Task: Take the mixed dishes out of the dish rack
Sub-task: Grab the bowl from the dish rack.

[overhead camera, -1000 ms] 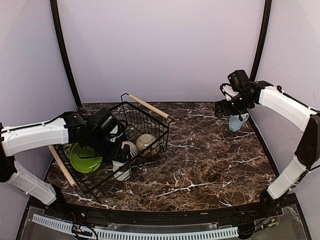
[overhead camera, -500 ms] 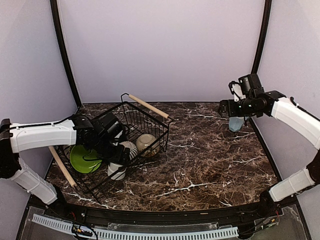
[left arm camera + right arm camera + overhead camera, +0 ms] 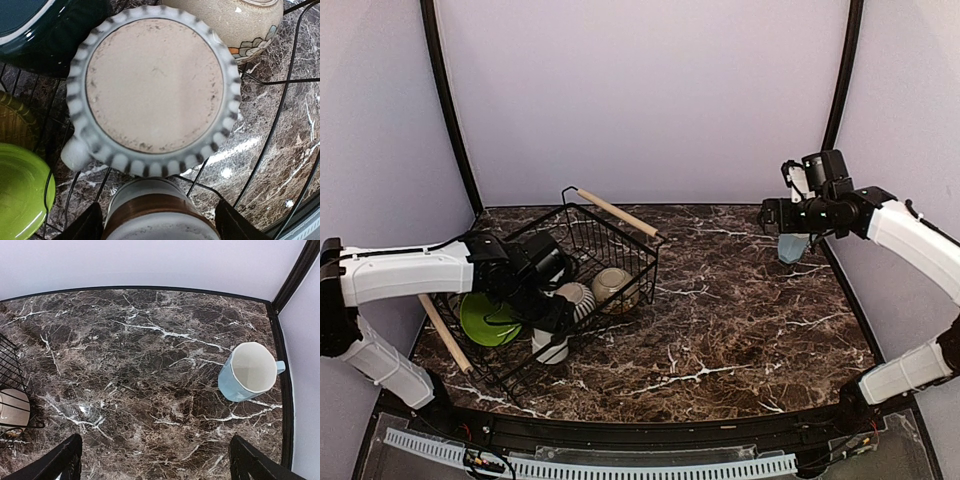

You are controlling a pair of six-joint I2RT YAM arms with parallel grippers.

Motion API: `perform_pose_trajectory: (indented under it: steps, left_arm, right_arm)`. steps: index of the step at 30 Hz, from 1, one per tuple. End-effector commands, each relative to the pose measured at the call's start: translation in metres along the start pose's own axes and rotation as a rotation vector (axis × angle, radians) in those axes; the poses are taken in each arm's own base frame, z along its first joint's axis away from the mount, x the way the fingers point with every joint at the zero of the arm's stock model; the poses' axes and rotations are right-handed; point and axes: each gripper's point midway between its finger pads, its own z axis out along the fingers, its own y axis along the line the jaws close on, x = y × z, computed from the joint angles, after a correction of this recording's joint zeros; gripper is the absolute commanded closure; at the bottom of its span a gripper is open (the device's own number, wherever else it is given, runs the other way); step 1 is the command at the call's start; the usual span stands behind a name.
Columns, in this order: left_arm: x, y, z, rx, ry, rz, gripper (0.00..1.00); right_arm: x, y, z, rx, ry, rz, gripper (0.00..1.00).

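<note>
now left gripper [image 3: 159,229] astride small white cup [image 3: 156,207]

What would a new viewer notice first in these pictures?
The black wire dish rack fills the left of the marble table, with a lime green plate bright inside it. The left claw straddles a small white cup there. At far right a light blue cup stands alone, upright.

Soft, even light fills all 3 views, bright, with only faint shadows. The marble table [image 3: 292,160] shows small white glints in my left wrist view, where the small white cup [image 3: 155,217] nearest the lens is blurred. My right wrist view is sharp, its far edge bowing slightly.
</note>
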Motion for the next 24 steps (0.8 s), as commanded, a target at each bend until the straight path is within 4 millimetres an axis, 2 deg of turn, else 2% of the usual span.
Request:
perform_pose_trajectory:
  steps: [1,8,13,20,23,24]
  left_arm:
    - [-0.009,0.008,-0.027,-0.030,-0.054,0.024,0.57]
    - [-0.031,0.007,-0.062,-0.017,-0.158,0.047,0.65]
    - [-0.059,0.003,-0.098,0.011,-0.289,0.048,0.68]
    - [-0.099,-0.028,-0.160,0.220,-0.529,0.045,0.71]
    - [-0.116,-0.046,-0.186,0.337,-0.643,0.046,0.74]
    - [-0.116,-0.051,-0.191,0.378,-0.657,0.052,0.75]
  right_arm:
    - [-0.011,0.018,-0.013,-0.108,-0.073,-0.003,0.01]
    - [-0.018,0.050,-0.034,-0.316,-0.151,-0.003,0.01]
    - [-0.018,0.074,-0.043,-0.476,-0.178,0.027,0.01]
    - [-0.011,0.117,-0.055,-0.779,-0.179,0.121,0.01]
    - [-0.008,0.132,-0.057,-0.840,-0.170,0.126,0.01]
    - [-0.007,0.138,-0.060,-0.857,-0.169,0.119,0.01]
